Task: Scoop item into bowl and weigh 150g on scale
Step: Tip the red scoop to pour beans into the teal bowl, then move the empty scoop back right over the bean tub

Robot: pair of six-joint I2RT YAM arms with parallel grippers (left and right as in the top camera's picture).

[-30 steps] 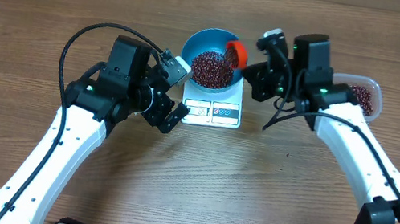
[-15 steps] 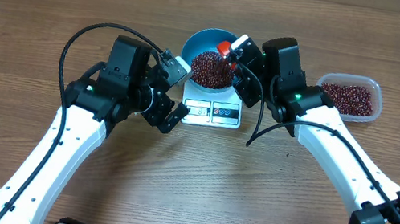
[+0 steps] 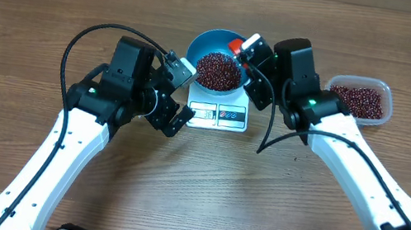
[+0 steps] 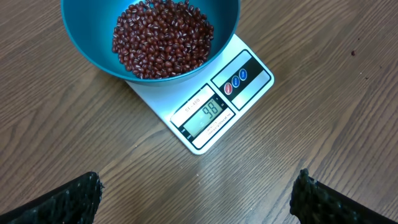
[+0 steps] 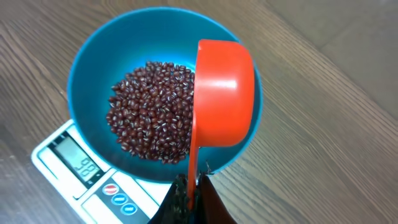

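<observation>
The beans (image 3: 218, 70) lie in the bowl (image 3: 197, 47), which stands on the scale (image 3: 222, 116). The tub (image 3: 387, 102) lies to their right.

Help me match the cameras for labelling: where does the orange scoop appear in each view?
Overhead: orange scoop upper centre, at the blue bowl's right rim.
Left wrist: not in it; bowl at top left.
Right wrist: scoop centre right, over the bowl's right side.
Shared landmark: the blue bowl.
</observation>
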